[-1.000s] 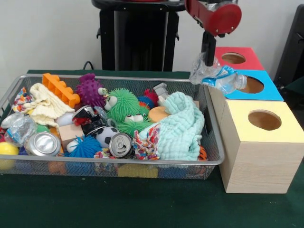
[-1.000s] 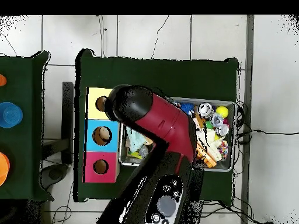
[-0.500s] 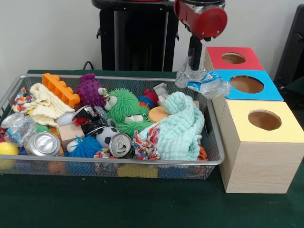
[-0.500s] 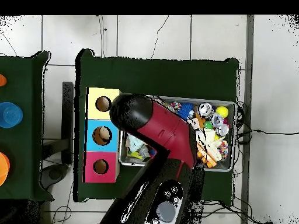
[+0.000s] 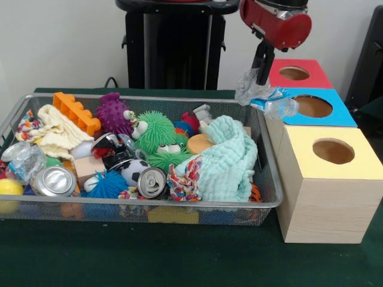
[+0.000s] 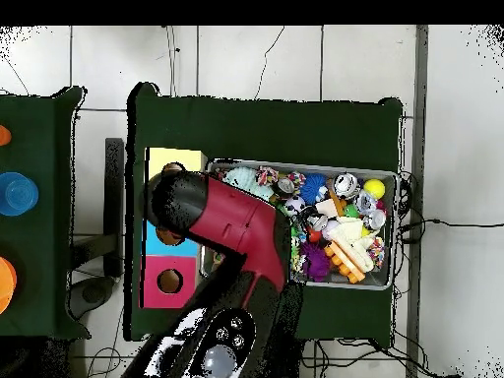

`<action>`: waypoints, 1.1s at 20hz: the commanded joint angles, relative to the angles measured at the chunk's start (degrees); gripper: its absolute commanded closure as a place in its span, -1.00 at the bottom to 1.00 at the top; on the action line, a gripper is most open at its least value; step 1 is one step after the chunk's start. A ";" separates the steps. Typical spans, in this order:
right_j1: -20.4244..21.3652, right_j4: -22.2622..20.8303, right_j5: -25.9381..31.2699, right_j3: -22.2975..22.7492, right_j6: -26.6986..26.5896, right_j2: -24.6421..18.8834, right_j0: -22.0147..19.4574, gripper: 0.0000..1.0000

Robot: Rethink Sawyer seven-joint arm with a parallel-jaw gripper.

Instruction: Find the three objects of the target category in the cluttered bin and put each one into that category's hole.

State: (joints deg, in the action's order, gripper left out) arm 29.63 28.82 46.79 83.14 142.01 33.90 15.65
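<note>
Below the gripper and nearest to it lies a mint cloth, with a knotted rope toy touching its far side and a soda can beyond the toy. Farther from the gripper sit a green fuzzy toy, a purple spiky toy and an orange block; farthest of all is a yellow ball.

The arm is showing red and black. The crumpled bottle is looking clear with a blue label. The three boxes are wearing red, blue and yellow tops. The table is lying dark green.
</note>
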 commanded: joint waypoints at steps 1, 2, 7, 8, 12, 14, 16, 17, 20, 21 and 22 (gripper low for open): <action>-3.96 -3.05 6.53 -3.07 16.73 2.26 2.43 1.00; -4.31 -3.20 7.56 -3.81 17.32 3.17 2.97 1.00; -5.47 -2.43 9.74 -5.24 18.79 5.62 4.52 1.00; -5.67 -2.33 10.20 -5.45 18.91 6.19 4.84 1.00; -6.98 -2.69 12.78 -7.41 19.43 8.84 6.29 1.00; -8.05 -3.26 14.66 -9.07 19.60 10.61 7.23 1.00; -8.98 -3.12 15.55 -10.10 20.24 11.85 8.04 1.00; -9.34 -2.92 15.61 -10.32 20.45 12.24 8.33 1.00; -10.83 -2.18 15.61 -11.02 21.49 13.28 9.22 1.00; -11.11 -2.07 15.54 -11.12 21.58 13.51 9.38 1.00; -11.52 -1.89 15.57 -11.29 21.80 13.86 9.62 1.00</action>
State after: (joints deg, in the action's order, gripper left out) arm 22.95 27.99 56.24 74.48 143.23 47.54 24.89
